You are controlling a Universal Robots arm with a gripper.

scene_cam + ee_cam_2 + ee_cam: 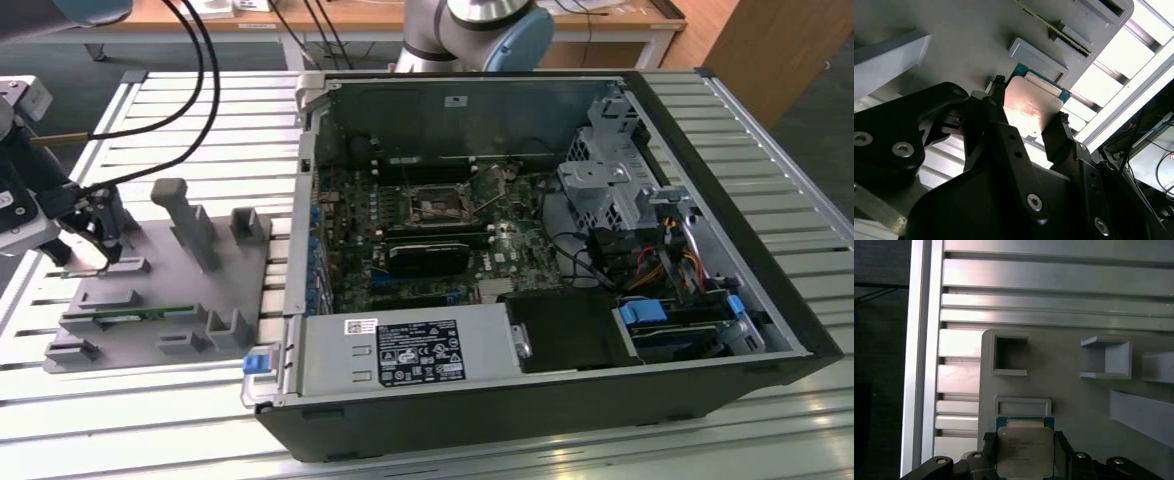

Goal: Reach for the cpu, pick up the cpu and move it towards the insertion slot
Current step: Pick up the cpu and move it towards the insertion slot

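The gripper (1030, 99) pinches the cpu (1024, 450) by opposite edges above the grey part holder (1079, 405). The chip is probably light, stiff and fragile, so the edges suit.

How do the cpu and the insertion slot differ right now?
The cpu is a pale, silvery square on green board; the insertion slot is a dark square in a metal frame. The cpu is clamped by the gripper over the grey fixture; the slot lies inside the computer case, untouched. Both are square.
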